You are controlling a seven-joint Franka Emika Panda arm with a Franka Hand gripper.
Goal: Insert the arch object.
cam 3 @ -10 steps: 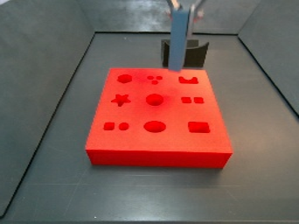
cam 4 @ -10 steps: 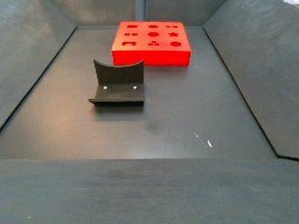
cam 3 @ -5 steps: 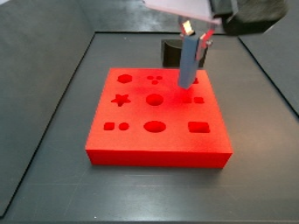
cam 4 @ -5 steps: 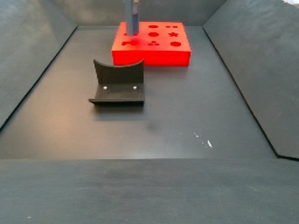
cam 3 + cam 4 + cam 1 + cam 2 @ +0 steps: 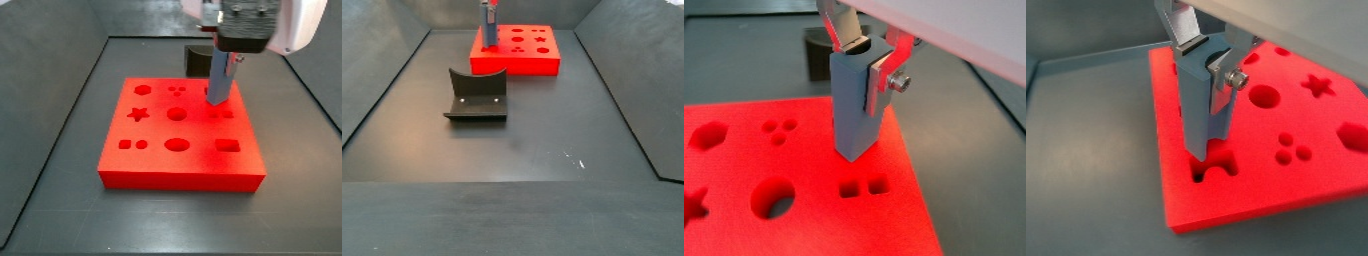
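Observation:
My gripper (image 5: 226, 58) is shut on the arch object (image 5: 218, 84), a tall blue-grey block with a semicircular notch in its upper end. The silver fingers (image 5: 886, 66) clamp that notched end in both wrist views. The piece (image 5: 1197, 110) hangs almost upright over the red board (image 5: 1260, 170). Its lower end sits at the arch-shaped recess (image 5: 1217, 166) near the board's edge. I cannot tell how deep it reaches. In a side view the piece (image 5: 489, 30) stands at the board's (image 5: 532, 64) near left corner.
The board (image 5: 160, 165) has star, round, square and paired-hole recesses. The dark fixture (image 5: 476, 95) stands on the floor apart from the board; it also shows behind the board (image 5: 199, 60). Grey walls enclose the floor.
The gripper has come down and forward with the piece. The piece was already nearly upright above the board's edge; now it stands nearly upright with its lower end at the arch recess.

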